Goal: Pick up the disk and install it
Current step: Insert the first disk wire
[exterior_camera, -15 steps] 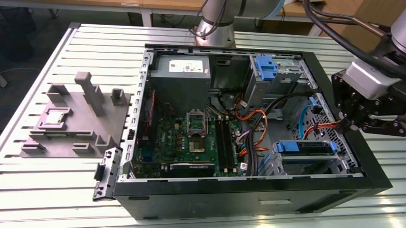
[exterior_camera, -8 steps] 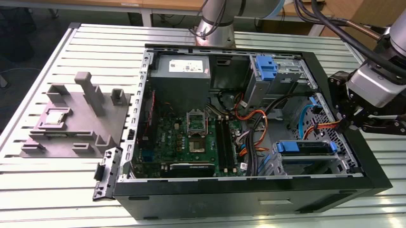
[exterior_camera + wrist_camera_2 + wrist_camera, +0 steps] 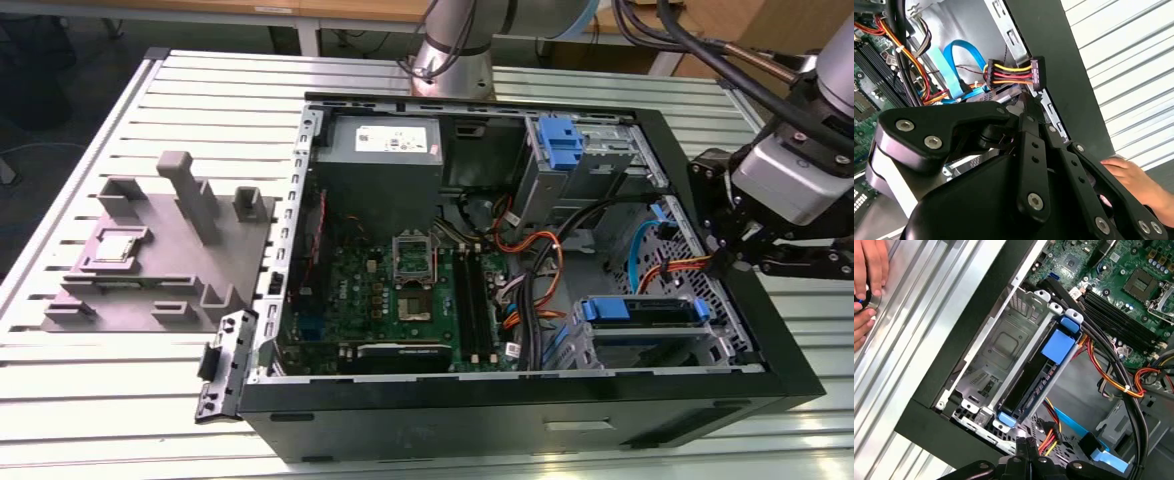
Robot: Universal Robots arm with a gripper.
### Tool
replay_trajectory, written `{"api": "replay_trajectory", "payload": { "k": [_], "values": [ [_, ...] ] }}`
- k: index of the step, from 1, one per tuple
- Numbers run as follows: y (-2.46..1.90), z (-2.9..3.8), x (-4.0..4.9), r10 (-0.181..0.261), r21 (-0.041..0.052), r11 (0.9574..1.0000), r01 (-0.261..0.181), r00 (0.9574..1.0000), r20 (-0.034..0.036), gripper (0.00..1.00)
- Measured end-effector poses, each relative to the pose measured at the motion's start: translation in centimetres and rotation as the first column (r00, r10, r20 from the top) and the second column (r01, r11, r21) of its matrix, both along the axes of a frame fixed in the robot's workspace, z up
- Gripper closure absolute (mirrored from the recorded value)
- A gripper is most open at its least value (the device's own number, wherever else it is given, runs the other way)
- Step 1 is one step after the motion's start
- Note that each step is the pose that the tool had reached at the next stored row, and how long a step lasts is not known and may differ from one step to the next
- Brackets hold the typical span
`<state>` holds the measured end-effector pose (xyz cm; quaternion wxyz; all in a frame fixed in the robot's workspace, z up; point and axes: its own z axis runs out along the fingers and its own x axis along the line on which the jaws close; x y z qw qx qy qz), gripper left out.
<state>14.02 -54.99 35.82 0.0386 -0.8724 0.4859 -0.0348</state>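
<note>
The disk (image 3: 641,310) stands on edge in the metal drive cage at the near corner of the open computer case (image 3: 534,430), on the exterior view's right. Its blue plastic frame (image 3: 1059,346) runs along the exposed edge, and the dark body sits down in the slot. My gripper (image 3: 737,262) hangs over the case's wall on the exterior view's right, above the coloured cables and clear of the disk. In the first wrist view my gripper (image 3: 1026,446) has its two black fingertips pressed together with nothing between them.
A grey power supply (image 3: 380,140) and an upright blue latch piece (image 3: 561,140) sit at the case's far side. Orange, yellow and blue cables (image 3: 954,55) and a power plug (image 3: 1011,72) lie near the gripper. A person's hand (image 3: 866,280) rests on the slatted table. A grey fixture (image 3: 160,250) stands at the exterior view's left.
</note>
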Motion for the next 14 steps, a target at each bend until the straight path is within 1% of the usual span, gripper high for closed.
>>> {"api": "replay_trajectory", "payload": {
  "k": [2,4,6,7,9,10,14],
  "values": [
    [0.31,0.00,0.14,0.000,-0.0038,1.0000,0.000,1.0000,0.0000,0.88],
    [0.43,-0.02,0.33,0.000,-0.0065,1.0000,0.000,1.0000,0.0000,0.88],
    [0.45,-0.02,0.39,0.007,-0.0071,1.0000,-0.007,1.0000,0.0001,0.87],
    [0.45,-0.01,0.39,0.014,-0.0072,0.9999,-0.014,0.9999,0.0000,0.81],
    [0.45,-0.02,0.41,0.032,-0.0071,0.9995,-0.032,0.9995,0.0000,0.81],
    [0.45,-0.03,0.42,0.040,-0.0071,0.9992,-0.040,0.9992,0.0000,0.74],
    [0.45,-0.05,0.72,0.058,-0.0069,0.9983,-0.058,0.9983,0.0000,0.74]
  ]
}}
